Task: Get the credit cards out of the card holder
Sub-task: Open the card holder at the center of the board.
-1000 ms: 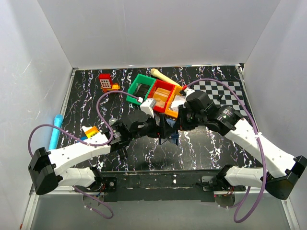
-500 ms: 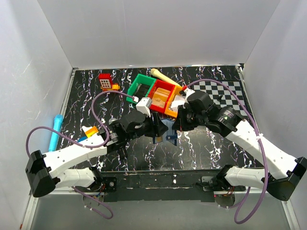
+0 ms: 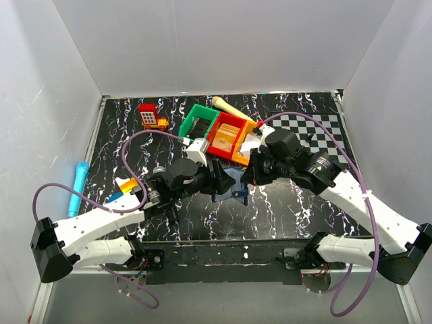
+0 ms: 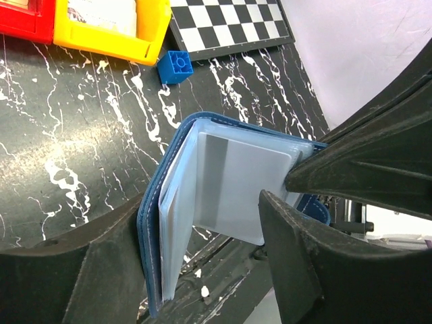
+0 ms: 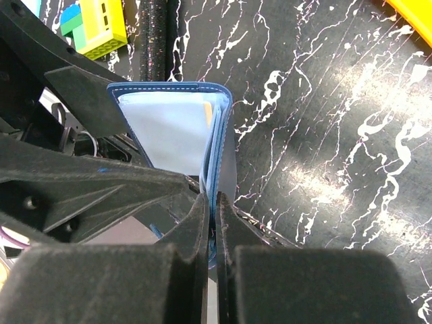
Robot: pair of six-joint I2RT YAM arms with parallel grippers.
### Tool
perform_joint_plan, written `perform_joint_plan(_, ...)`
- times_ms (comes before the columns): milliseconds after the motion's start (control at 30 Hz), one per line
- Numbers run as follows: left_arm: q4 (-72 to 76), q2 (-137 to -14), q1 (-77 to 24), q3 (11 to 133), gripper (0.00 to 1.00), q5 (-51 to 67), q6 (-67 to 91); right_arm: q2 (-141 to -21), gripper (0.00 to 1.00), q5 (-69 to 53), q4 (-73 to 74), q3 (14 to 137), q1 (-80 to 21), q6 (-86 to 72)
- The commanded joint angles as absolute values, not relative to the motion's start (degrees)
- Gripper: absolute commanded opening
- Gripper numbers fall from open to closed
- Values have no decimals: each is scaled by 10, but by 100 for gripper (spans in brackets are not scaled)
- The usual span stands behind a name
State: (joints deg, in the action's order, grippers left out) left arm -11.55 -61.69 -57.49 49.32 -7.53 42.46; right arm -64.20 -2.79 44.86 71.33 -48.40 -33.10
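Nearest the near edge of the table (image 3: 283, 209), the two arms are reaching in from their bases and meeting over the table's middle, a little toward its near edge. The card holder (image 4: 223, 182) is hanging between them, open like a book, its dark navy cover facing outward and its pale blue-grey leaves fanning inward. It appears to be clear of the marbled black surface.

The right gripper (image 5: 210, 199) is pinching the edge of one cover, with its fingers pressed together on it and no gap showing. The left gripper (image 4: 202, 216) is sitting with its fingers well apart, one beside the navy cover and the other beside a clear sleeve. Whether either finger is pressing on the holder I cannot tell. A pale grey card (image 4: 243, 179) is showing through that sleeve.

Toward the near left corner, a stack of yellow and green blocks (image 5: 94, 27) is lying beside the left arm. A light blue marker (image 3: 77, 183) is lying along the left edge.

Just beyond the holder, a small blue block (image 4: 175, 66) is resting on the table. Behind it a yellow bin (image 4: 108, 44), a red bin (image 4: 20, 25) and a green bin (image 3: 199, 118) are standing in a row. A checkerboard (image 3: 310, 125) is lying toward the far right corner. A red toy (image 3: 148, 116) is sitting toward the far left corner.
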Motion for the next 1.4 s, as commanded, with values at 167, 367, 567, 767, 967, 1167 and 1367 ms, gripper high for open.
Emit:
perform_joint_plan(167, -103, -572, -576, 471, 33, -69, 415, -606, 1, -67, 383, 687, -476, -348)
perform_joint_plan(367, -140, -549, -576, 475, 0, -85, 409, -593, 1, -117, 353, 666, -451, -349)
perform_joint_plan(567, -238, -549, -576, 529, 0, -122, 389, -577, 49, -181, 316, 630, -414, -352)
perform_joint_plan(767, -308, -555, -575, 590, 0, -167, 360, -549, 77, -264, 234, 596, -388, -359)
perform_joint_plan(967, -312, -567, -575, 627, 0, -139, 350, -586, 82, -284, 244, 612, -388, -345)
perform_joint_plan(1167, -309, -571, -575, 641, 0, -118, 350, -598, 83, -307, 210, 601, -388, -353)
perform_joint_plan(1367, -306, -566, -576, 650, 0, -108, 355, -602, 75, -309, 212, 597, -388, -351)
